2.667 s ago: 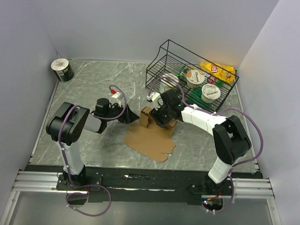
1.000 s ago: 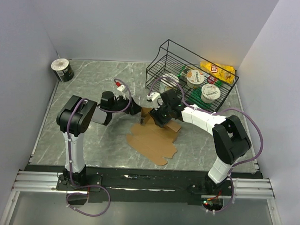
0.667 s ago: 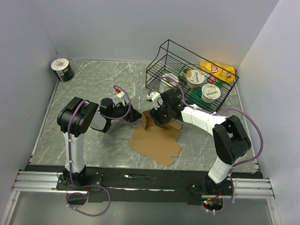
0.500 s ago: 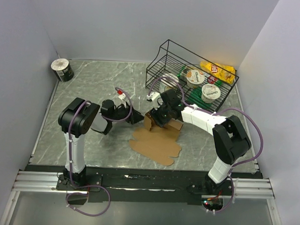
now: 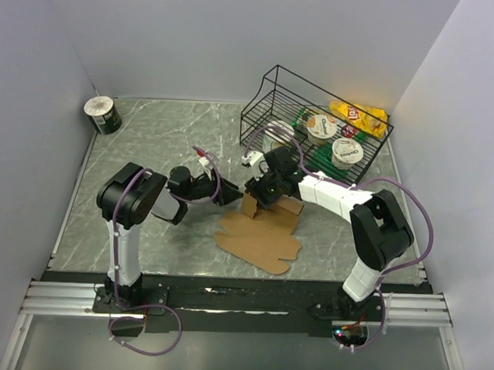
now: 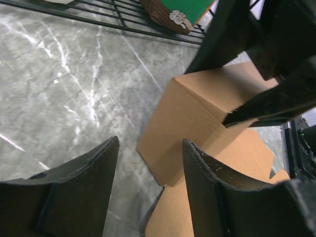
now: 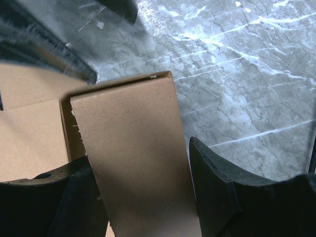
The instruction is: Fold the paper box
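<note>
- Right tool (image 7: 140, 158): the fingers stand apart with a raised cardboard panel between them. The views do not show whether they clamp it.
- Left tool (image 6: 150, 143): the fingers are spread with nothing between them. They are aimed at the upright corner of that panel and sit just beside it.
- Paper box (image 5: 257, 239): it is partly formed. Most of it lies as a flat sheet near the middle of the surface (image 5: 150, 140), toward the near edge. The far end of the sheet stands up where both tools meet.
- Step in hand (judgement): raise the adjoining wall against the upright panel.
  - Steady the panel with the right tool.
  - Push with the left tool low on the panel, close to the crease, so the board bends on its score line.
  - Apply force slowly, because the loose sheet is likely to slide on the smooth surface.
- Wire basket (image 5: 259, 91): it occupies the far right corner, near the right arm. Avoid sweeping toward it.
- Markings:
  - The box is plain brown with no print.
  - The lidded cups (image 5: 347, 151) and the yellow bag (image 5: 361, 116) in the basket carry print too small to read.
  - The green label (image 6: 190, 10) shows white marks that are not legible.
</note>
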`<state>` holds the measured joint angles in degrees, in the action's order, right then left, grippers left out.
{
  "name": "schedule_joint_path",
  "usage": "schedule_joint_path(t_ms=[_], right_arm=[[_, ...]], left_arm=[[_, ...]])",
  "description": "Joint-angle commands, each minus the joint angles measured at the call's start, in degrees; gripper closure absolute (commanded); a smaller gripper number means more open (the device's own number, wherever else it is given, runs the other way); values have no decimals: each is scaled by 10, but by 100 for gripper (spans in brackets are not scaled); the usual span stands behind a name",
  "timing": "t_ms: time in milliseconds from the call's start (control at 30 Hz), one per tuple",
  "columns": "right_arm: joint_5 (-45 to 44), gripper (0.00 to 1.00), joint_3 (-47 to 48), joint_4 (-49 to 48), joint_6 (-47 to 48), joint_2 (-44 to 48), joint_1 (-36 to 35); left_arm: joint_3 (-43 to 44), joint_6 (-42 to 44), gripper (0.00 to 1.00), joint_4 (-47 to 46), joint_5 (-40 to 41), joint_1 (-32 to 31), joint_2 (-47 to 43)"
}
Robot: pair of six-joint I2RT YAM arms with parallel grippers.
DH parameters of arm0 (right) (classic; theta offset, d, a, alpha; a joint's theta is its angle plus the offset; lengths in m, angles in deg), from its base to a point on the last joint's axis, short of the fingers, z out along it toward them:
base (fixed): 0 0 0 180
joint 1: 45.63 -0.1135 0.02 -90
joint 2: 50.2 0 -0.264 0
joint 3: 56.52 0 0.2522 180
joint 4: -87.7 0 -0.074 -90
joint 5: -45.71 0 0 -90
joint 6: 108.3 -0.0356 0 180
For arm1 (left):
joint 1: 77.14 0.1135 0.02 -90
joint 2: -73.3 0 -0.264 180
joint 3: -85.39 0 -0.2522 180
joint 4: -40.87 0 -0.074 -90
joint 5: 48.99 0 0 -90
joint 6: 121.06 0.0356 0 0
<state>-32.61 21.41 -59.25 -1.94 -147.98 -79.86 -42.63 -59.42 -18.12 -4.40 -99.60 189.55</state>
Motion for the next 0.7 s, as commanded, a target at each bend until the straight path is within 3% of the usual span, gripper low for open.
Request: schedule_joint_path(t_ms=[0,300,667], right_arm=[[-1,36,-3,-19,-3,7,1],[0,37,-1,-18,-2,6,1],[3,37,0,-16,-1,5,1]], left_arm=[[-23,1,41,-53,-14,-13,-35],[-46,-20,44,-97,-22,-22,-41],[-3,-8,46,-86,9,-40,-12]])
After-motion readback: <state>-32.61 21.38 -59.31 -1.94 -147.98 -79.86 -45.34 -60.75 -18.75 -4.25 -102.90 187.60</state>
